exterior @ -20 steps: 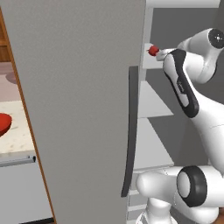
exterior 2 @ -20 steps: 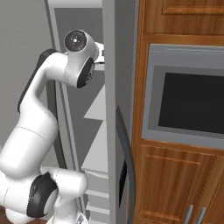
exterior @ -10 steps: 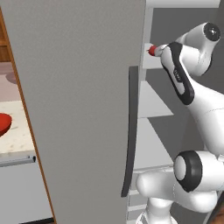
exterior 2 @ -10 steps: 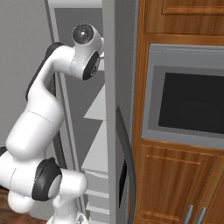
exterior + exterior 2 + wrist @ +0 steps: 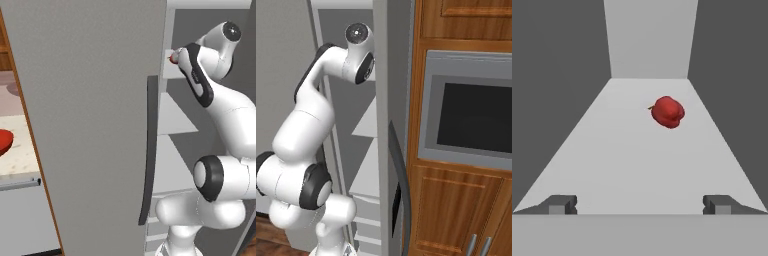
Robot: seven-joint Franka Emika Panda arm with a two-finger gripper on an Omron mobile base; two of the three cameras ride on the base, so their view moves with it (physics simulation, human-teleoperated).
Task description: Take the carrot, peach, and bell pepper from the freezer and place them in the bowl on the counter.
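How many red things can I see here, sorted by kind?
Bell pepper, on the white freezer shelf: 1
Bowl, on the counter at the left edge of the left base view: 1
Total red things: 2

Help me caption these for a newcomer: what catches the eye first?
The red bell pepper stands out, lying alone on a white shelf inside the freezer, ahead of the open pincer and not yet between its tips. Next comes the white arm reaching into an upper shelf past the big grey door, with the red bowl on the counter at far left.
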